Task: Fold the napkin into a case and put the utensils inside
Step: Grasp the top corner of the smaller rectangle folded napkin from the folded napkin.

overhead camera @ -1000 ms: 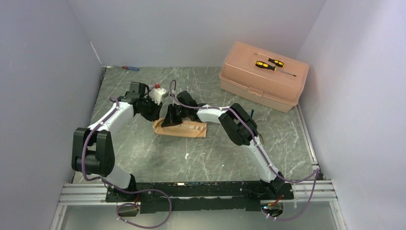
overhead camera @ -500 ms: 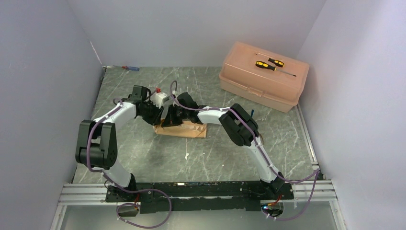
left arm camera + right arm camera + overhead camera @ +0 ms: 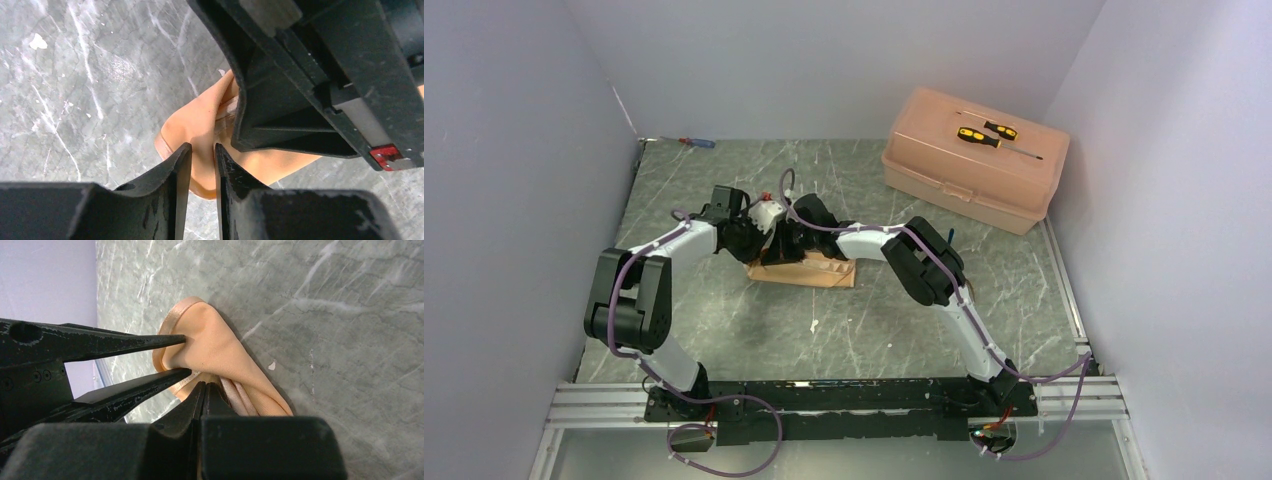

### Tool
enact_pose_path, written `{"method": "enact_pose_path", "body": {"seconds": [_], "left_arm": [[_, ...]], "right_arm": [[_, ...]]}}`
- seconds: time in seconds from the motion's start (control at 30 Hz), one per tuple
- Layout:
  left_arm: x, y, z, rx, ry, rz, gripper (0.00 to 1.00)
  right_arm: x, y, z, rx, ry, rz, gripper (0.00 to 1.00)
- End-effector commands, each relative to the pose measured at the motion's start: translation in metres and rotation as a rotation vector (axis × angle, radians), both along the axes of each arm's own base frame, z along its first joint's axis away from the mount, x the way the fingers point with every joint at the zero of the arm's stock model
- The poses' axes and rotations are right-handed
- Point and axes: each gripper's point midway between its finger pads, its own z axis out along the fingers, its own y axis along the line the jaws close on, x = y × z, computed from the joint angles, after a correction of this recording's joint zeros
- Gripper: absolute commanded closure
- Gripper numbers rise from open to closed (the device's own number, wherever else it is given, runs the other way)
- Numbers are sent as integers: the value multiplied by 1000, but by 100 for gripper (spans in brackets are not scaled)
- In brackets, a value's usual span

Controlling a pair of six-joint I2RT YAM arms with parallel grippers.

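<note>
The left arm has come down, lowering the left hand (image 3: 202, 147) at the cloth's left end; the right arm and the cloth lie as they did.

The left hand's fingers stand only a narrow gap apart, and the right wrist view shows both tips on either side of a puffed fold, so it looks about to close on the soft peach-orange cloth napkin (image 3: 220, 347). The right hand (image 3: 205, 385) has its fingers fully together, tips down on the hemmed edges right beside that fold; whether a layer is pinched between them cannot be told.

The napkin lies flat on the grey marbled counter (image 3: 325, 340) as a narrow pouch with diagonal flaps, between the two arms. With both hands now meeting at one end, the folding looks nearly done, and this grip will probably serve to tidy the end or lift a flap open. The utensils are not clearly in view, so filling the case is still ahead.

Well apart, at the far right, sits the hard pink plastic box (image 3: 969, 170) with two yellow-and-black screwdrivers (image 3: 987, 132) on its lid.
</note>
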Motion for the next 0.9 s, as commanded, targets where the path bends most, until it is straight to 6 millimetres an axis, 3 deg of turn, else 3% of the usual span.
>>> {"method": "enact_pose_path", "body": {"seconds": [0.0,0.33,0.63,0.87], "left_arm": [[8,0,1,28,-42,-24,71],[1,-5,-4,15,0,-43,97],[-19,-23,20,-94,84,-33,97],[-38,-20,7,-79,134,-43,97]], "right_arm": [[0,-15,-21,-93,8,-54,100],[1,-18,-25,-101,7,-74,100],[19,-25,-23,-131,-51,-129,100],[22,-29,-18,-125,-84,-167,100]]}}
